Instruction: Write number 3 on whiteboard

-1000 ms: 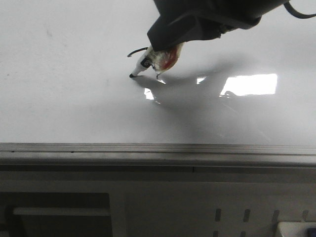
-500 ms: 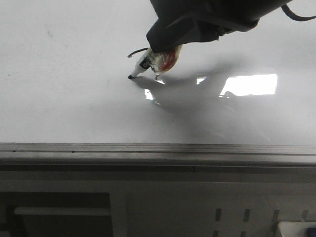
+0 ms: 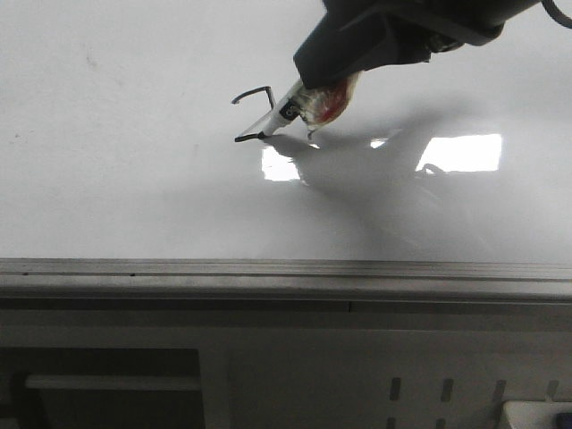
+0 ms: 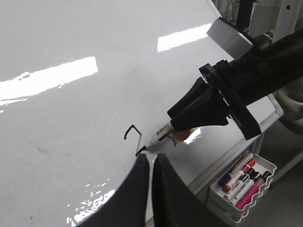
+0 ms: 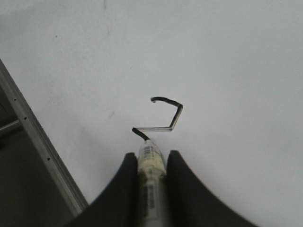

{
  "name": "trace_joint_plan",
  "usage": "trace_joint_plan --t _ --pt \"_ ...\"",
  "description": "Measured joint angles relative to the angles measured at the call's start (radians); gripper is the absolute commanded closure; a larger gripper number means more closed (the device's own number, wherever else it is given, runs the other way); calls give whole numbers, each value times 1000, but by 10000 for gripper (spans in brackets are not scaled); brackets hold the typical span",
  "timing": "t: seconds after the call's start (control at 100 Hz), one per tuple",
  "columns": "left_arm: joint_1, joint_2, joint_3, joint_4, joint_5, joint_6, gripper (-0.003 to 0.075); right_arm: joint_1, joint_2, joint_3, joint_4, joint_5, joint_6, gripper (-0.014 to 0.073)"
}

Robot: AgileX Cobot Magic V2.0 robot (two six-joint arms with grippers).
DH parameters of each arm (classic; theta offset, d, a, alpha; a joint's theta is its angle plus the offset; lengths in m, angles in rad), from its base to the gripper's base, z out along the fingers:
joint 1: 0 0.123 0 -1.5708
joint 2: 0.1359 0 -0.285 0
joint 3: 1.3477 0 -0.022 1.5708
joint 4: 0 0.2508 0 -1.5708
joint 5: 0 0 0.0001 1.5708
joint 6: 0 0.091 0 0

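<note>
Your left gripper [image 4: 152,161] sits over the whiteboard [image 3: 116,179] with its fingers pressed together, holding nothing; next comes the number 3 [image 3: 255,112], only partly drawn, a black zigzag near the board's middle; your right gripper [image 3: 313,94] squeezes the marker [image 3: 279,119], tip touching the line's end.
</note>
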Motion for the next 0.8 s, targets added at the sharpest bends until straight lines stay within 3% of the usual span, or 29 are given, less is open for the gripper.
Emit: trace_joint_plan --t 0.59,0.8 --pt "0 0 0 0 -3 0 741 23 -6 51 48 -13 0 638" --pt "0 0 0 0 -3 0 741 89 14 70 71 -45 0 638"
